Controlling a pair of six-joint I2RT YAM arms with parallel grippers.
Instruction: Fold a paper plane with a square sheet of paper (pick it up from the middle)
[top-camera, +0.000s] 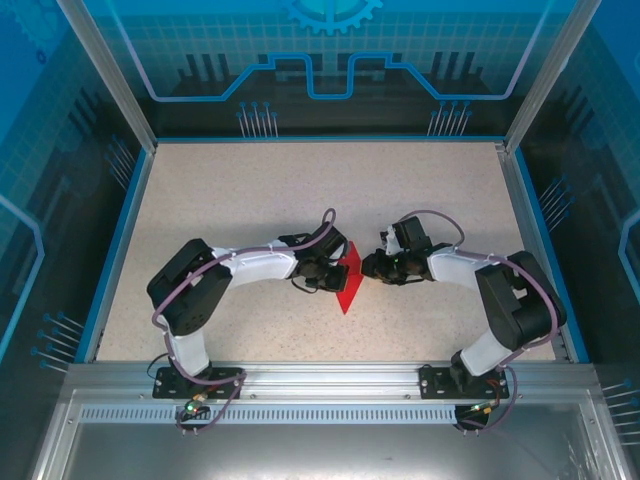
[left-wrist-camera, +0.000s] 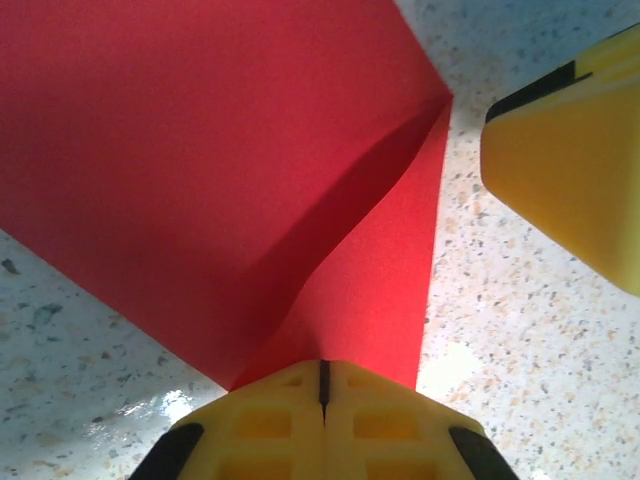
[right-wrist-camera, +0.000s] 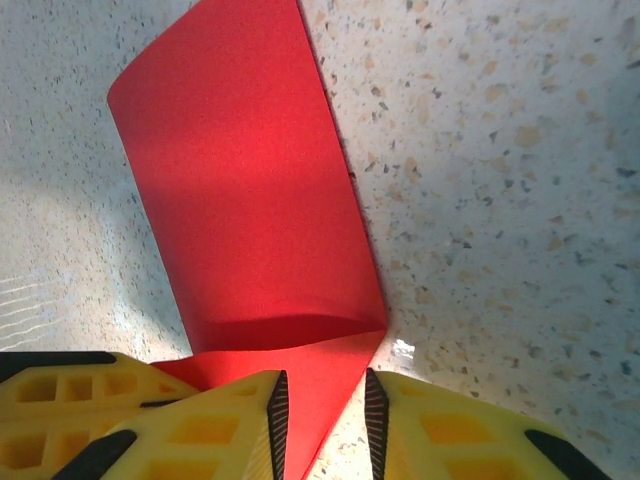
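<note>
Left gripper (left-wrist-camera: 322, 372): jaws were fully closed, pinching an edge of the square sheet of paper (left-wrist-camera: 200, 150). Right gripper (right-wrist-camera: 323, 385): jaws were narrowly apart. A strip of the sheet ran through the gap, and the pads weren't clamping it as far as I could see. The sheet sat around the middle of the table (top-camera: 230, 200), between my two grippers, which faced each other close across it. From above it read as a narrow pointed red shape, tip toward the near edge. Left wrist camera showed a soft crease running from my pinch out to a far corner, with one right finger (left-wrist-camera: 570, 150) just beside that corner, not touching. Right wrist camera showed the sheet curling over. Couldn't tell whether any of it touched the table.
</note>
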